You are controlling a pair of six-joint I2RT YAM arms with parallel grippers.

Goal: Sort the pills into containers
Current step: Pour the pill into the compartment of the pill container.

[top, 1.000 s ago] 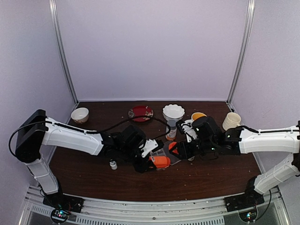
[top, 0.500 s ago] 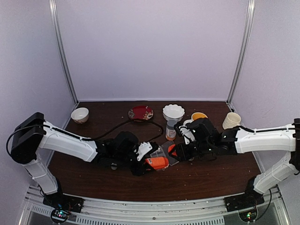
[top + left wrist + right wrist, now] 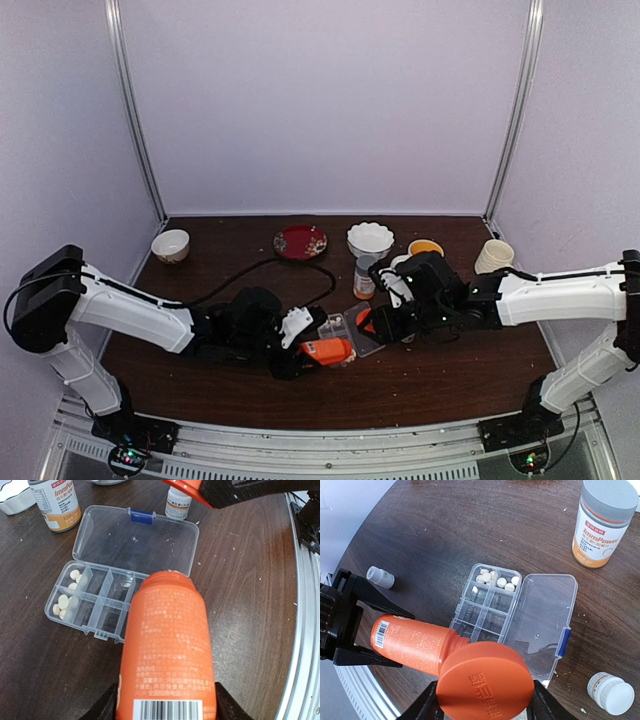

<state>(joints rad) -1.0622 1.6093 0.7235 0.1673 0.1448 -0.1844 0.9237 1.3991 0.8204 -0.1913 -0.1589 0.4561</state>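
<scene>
My left gripper [image 3: 166, 707] is shut on an orange-red bottle [image 3: 167, 645], which lies nearly level with its open mouth over the near end of the clear pill box [image 3: 95, 602]. In the top view the bottle [image 3: 325, 350] sits just left of the box [image 3: 340, 328]. The right gripper [image 3: 482, 700] is shut on the bottle's orange cap [image 3: 485, 682], held above the box [image 3: 487, 607] and hiding the bottle's mouth. The box's lid [image 3: 545, 615] lies flat and open. Pale pills [image 3: 495, 579] fill the cells at one end [image 3: 63, 601]; the middle cells look bare.
A grey-capped bottle with an orange label [image 3: 602, 522] stands beyond the box. Small white bottles stand by the lid [image 3: 610, 692] and near the left arm [image 3: 380, 576]. At the back are a white bowl [image 3: 370, 238], red plate [image 3: 300, 241], small bowl [image 3: 170, 244] and cream cup [image 3: 493, 256].
The left arm has drawn left, carrying the orange bottle a little left along the box. The right gripper has barely moved with the cap.
</scene>
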